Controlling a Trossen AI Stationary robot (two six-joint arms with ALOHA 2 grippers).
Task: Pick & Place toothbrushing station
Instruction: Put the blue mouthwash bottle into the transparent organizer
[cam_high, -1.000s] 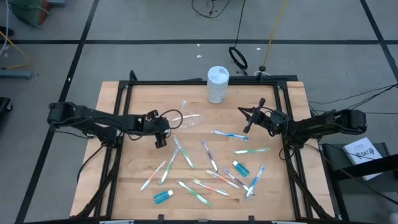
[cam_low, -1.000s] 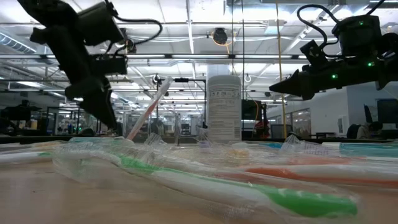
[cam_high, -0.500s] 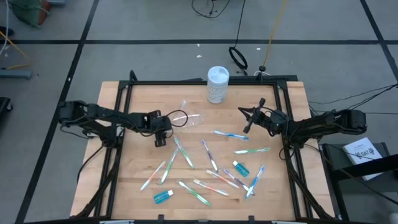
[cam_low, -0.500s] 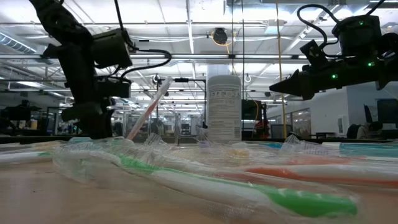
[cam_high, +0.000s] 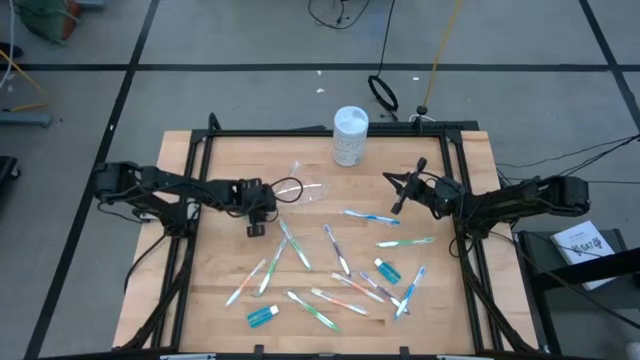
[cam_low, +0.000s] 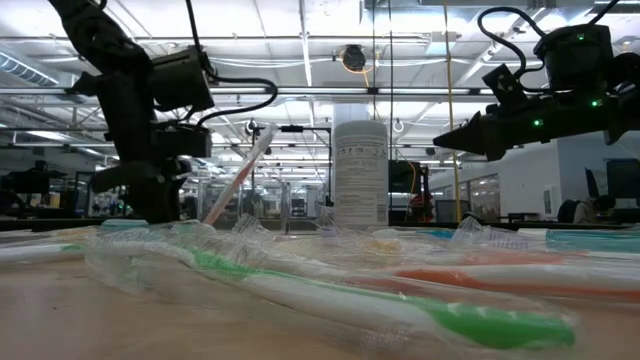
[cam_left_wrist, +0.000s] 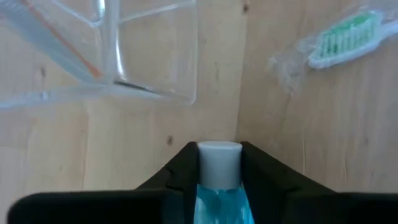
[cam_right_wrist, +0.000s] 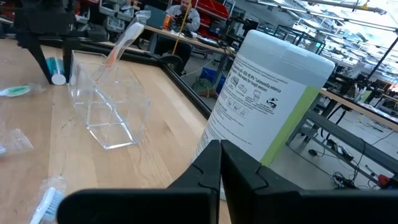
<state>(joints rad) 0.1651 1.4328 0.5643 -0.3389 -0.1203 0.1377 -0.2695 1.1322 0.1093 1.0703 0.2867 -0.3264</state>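
I count one orange-handled toothbrush (cam_right_wrist: 122, 41) standing in the small clear plastic cup (cam_right_wrist: 109, 102), my left gripper (cam_left_wrist: 219, 163) clamped on a teal toothpaste tube (cam_left_wrist: 219, 186) beside it, the remaining brushes scattered, right gripper (cam_right_wrist: 219, 163) shut, idle.

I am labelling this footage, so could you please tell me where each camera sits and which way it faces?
High: overhead, straight down; both arms over the table.
Low: tabletop height, across the toothbrushes; both arms above.
Left wrist: down at the wood; left end effector closed on a toothpaste tube.
Right wrist: level, toward the white canister; right end effector shut.
Shared: both wrist views show the clear cup.
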